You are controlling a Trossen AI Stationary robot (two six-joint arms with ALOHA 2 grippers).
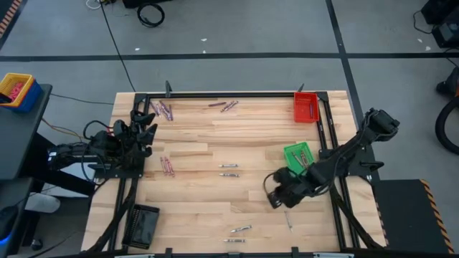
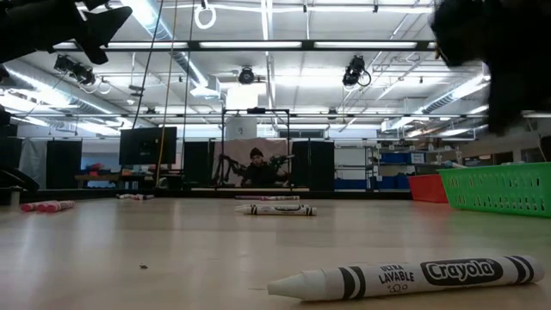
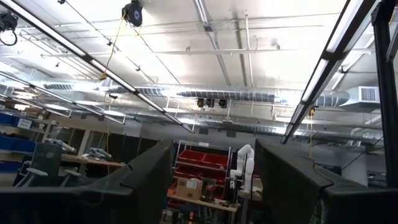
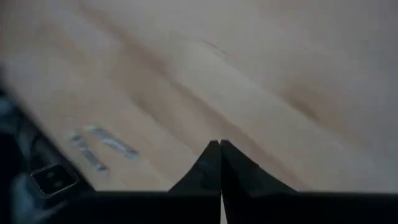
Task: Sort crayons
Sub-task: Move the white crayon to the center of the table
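Getting ready to pick up a crayon

My right gripper (image 1: 276, 202) is closed and empty; I must open it over the grey crayons (image 1: 228, 169). My left gripper (image 1: 143, 122) waits open.

Crayons lie flat in loose groups across the wood. Purplish crayons (image 1: 165, 110) sit at upper left of the high view, two more (image 1: 224, 106) at top centre, and reddish ones (image 1: 167, 166) at mid left. Pale grey crayons (image 1: 228, 169) lie as a pair at centre; another grey pair (image 1: 238, 234) lies at bottom centre.
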